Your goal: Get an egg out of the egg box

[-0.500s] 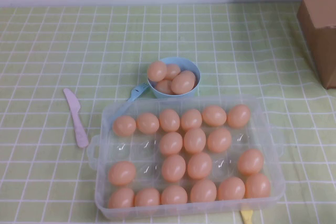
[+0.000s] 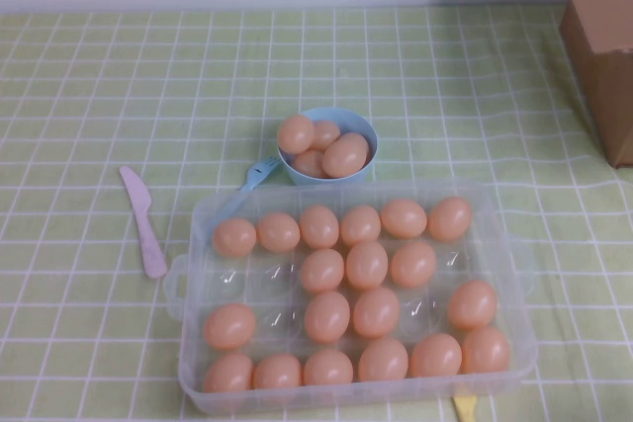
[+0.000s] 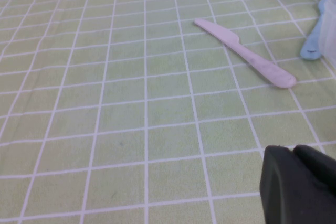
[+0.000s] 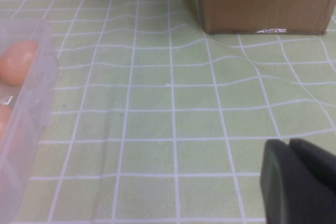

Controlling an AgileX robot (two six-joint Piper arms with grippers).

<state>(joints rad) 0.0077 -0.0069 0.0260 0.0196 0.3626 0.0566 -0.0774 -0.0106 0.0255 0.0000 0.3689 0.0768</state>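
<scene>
Nothing moved, left gripper [image 3: 299,187] and right gripper [image 4: 299,182] off egg box [image 2: 198,214].

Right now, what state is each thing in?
egg box: lidless, several wells empty
blue bowl: holds several eggs
pink knife: flat on the cloth
left gripper: over bare cloth, near the knife
right gripper: over cloth beside the egg box
</scene>
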